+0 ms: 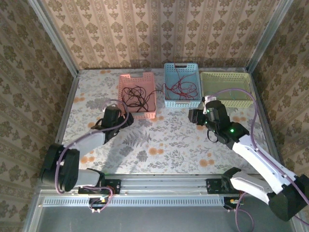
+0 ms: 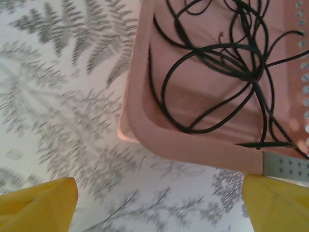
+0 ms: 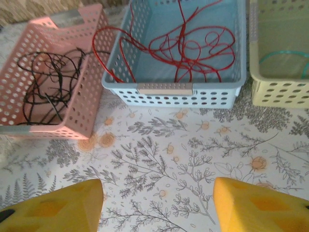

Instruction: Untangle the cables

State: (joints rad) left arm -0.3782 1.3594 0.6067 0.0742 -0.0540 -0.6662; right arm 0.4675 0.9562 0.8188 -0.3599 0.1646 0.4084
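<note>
Inspected floral tabletop [image 1: 169,140] inside wallpapered walls. Found left fingers [image 2: 38,203] spread wide, empty, just short of near corner of pink basket [image 2: 193,145]; right fingers [image 3: 260,203] likewise apart, empty, facing blue basket [image 3: 169,99]. Noted black cables [image 2: 251,72] heaped in pink, red cables [image 3: 193,48] in blue, apparently sorted by colour. Recorded one red loop spilling over blue rim toward pink; pale green basket [image 3: 280,89] alongside, holding teal strand [image 3: 285,53].

Setting: robot test cell of a lab kind, dressed as a domestic room.
Evidence: damask wallpaper panels [image 1: 159,34] on three sides, held in bare metal frame posts [image 1: 53,36]. Floral-print table cover [image 1: 169,140]. Aluminium mounting rail [image 1: 164,182] behind the left gripper [image 1: 128,117] and right gripper [image 1: 194,117]. Ahead of them, pink basket [image 1: 136,116], blue basket [image 1: 181,103], pale yellow basket [image 1: 217,82].
</note>
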